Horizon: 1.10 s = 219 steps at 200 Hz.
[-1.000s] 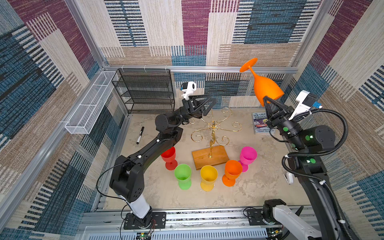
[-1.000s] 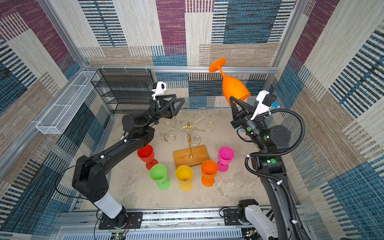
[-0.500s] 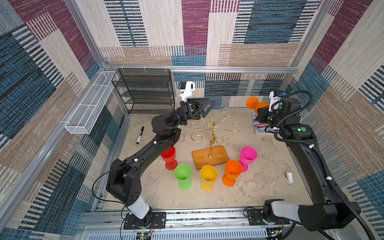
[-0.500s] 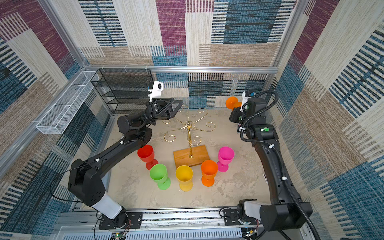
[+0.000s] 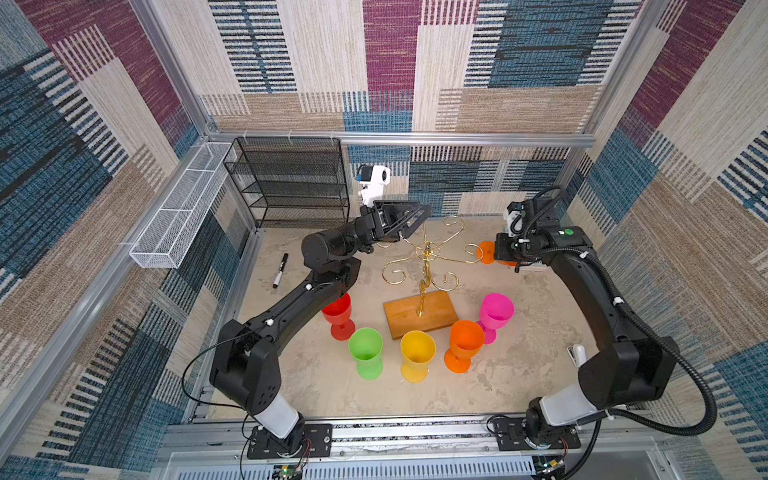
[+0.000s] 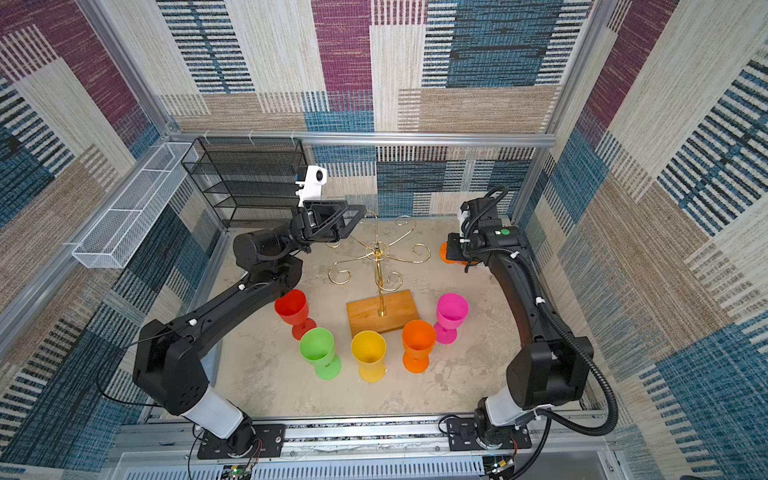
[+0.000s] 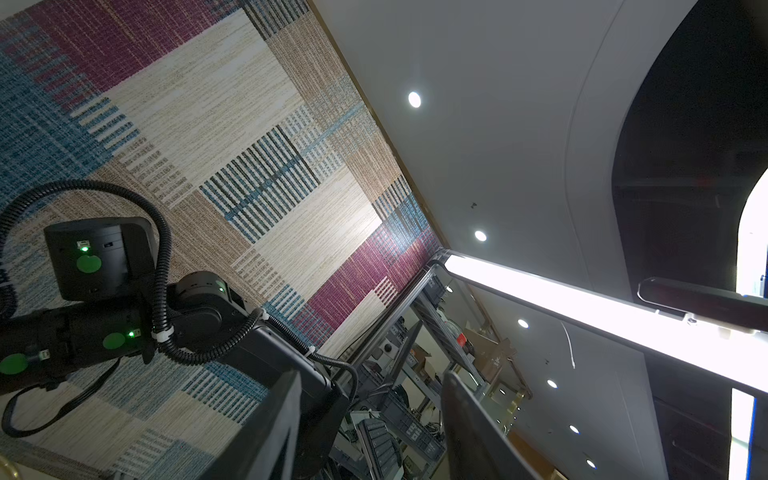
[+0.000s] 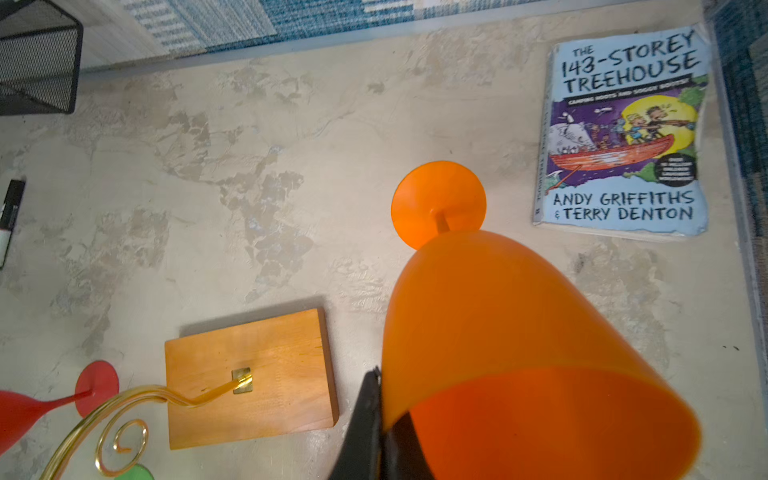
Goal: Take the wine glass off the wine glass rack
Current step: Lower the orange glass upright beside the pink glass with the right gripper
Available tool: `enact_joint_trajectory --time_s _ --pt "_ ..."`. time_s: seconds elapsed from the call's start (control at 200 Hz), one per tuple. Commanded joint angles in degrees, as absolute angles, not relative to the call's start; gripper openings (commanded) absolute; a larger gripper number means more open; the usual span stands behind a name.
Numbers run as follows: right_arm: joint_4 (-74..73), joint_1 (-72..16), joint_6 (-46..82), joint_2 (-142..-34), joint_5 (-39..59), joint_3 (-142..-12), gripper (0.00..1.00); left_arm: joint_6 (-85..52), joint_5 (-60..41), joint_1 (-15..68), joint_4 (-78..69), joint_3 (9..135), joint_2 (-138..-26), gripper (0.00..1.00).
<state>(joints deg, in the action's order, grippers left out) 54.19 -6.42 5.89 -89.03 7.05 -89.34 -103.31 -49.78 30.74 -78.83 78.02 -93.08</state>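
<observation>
R end effector [image 8: 380, 399], pinching orange wine glass [image 8: 498, 332] rim, swung down: foot below it nr worktop [image 8: 249, 166], off wine glass rack [image 5: 428, 249]. L end effector [image 5: 409, 214] spread.

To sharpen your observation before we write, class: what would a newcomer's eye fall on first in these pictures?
Probably the row of five bright glasses standing on the table, curving round the near side of the wine glass rack, whose gold arms carry no glass. Next, at the back right, the right pincer clamps the rim of an orange wine glass, foot towards the table, near a book.
</observation>
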Motion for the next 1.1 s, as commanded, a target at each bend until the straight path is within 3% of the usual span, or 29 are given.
enact_joint_trajectory --time_s 0.0,0.586,1.092 --pt "59.65 -7.92 3.19 -91.91 7.52 -91.39 0.00 -101.61 -50.71 30.67 -80.77 78.14 -93.31 0.57" --pt "71.67 -11.53 3.25 -98.85 3.82 -101.77 0.00 -100.72 -52.28 30.41 -80.77 75.97 -93.01 0.57" --pt "73.05 -14.99 5.57 -99.06 4.81 -98.30 0.00 -100.37 -52.82 30.41 -80.77 74.56 -92.92 0.57"
